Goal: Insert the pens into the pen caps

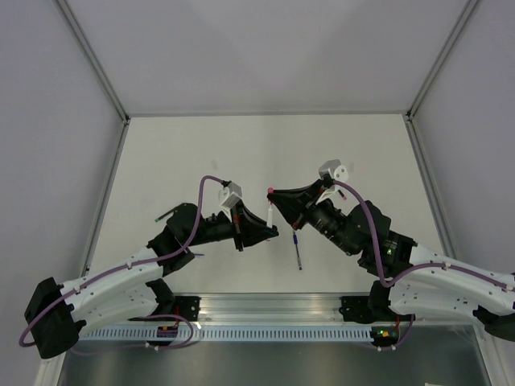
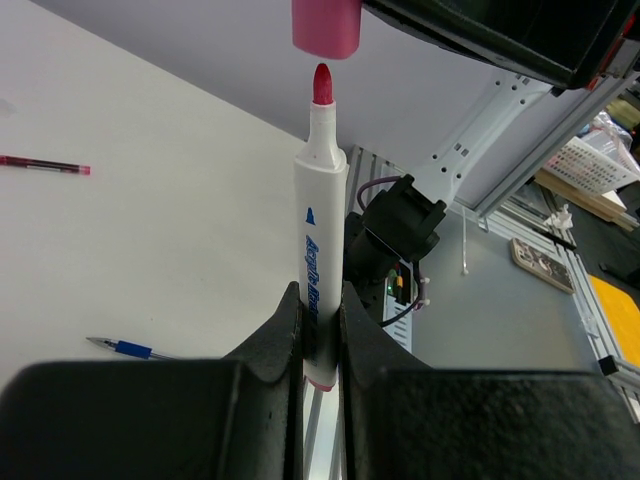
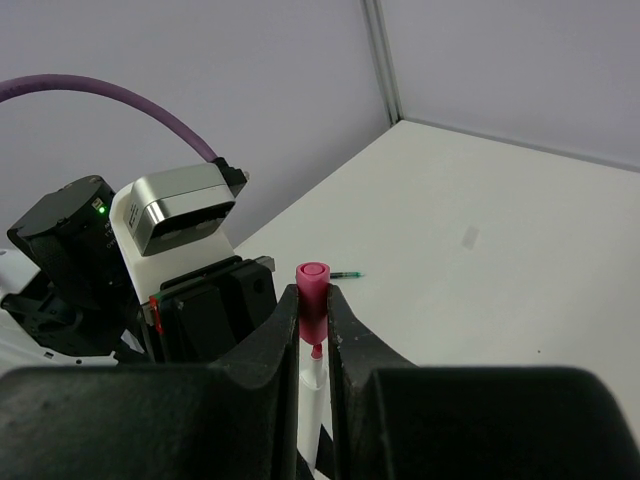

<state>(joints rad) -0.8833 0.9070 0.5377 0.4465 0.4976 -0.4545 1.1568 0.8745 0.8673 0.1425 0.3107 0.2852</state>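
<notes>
Table (image 1: 265, 153) is overhung by the left gripper (image 2: 320, 305), by which the white pen (image 2: 322, 210) is clamped near its base, and by the right gripper (image 3: 315, 300), by which the pink cap (image 3: 313, 285) is pinched just beyond the pen's red tip, not touching it.

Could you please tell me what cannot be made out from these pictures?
Left wrist: pink cap cut off by the top edge; blue pen runs behind the left gripper.
Right wrist: green pen partly hidden behind the pink cap.
Top external: gap between cap and white marker too small to judge.
</notes>
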